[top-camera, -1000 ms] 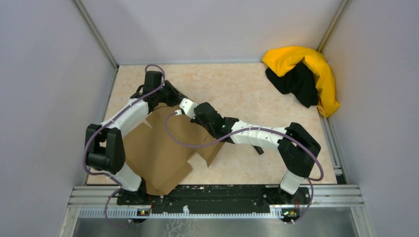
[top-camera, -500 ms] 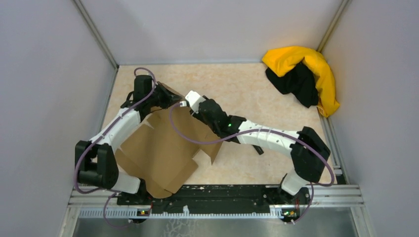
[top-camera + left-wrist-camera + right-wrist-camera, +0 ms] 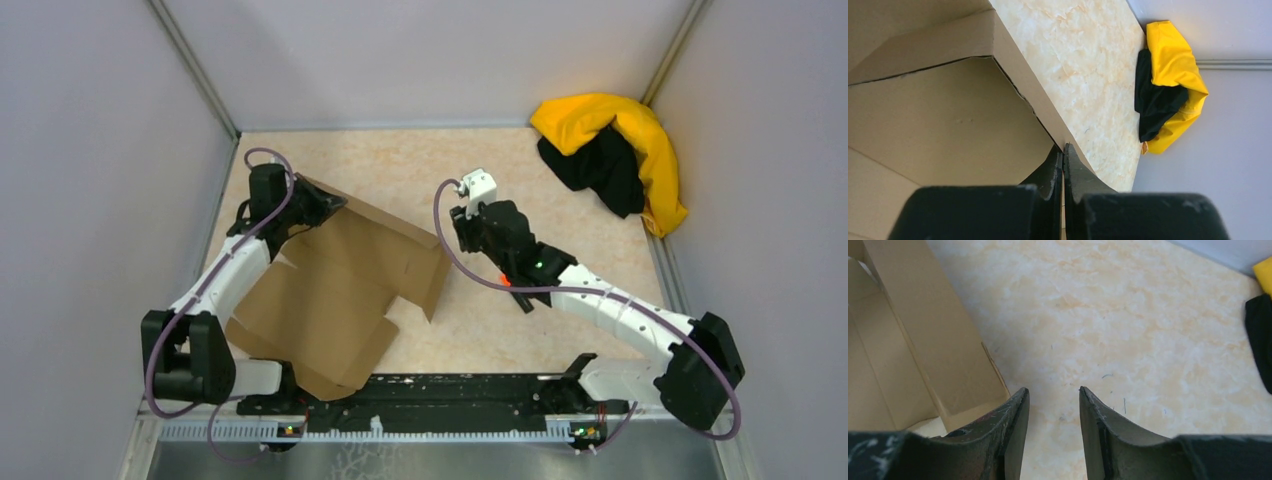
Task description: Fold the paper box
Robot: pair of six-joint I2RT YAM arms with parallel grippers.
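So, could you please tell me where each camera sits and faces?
Top external: above, behind the robot, looking down on the left arm, right arm, paper box and cloth heap.
Left wrist: along the left gripper, shut on the box's wall, towards the heap.
Right wrist: down past the open right gripper at the table.
All three show the box.

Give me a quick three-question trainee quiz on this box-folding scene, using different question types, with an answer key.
1. True or false: the right pincer is gripping the paper box.
2. Where does the cloth heap lie? A) far right corner B) near left corner C) on the box
3. Fill in: the ___ pincer is shut on the box's raised flap edge.
Key: 1 false, it is open above the bare table, apart from the box. 2 A. 3 left, the left pincer.
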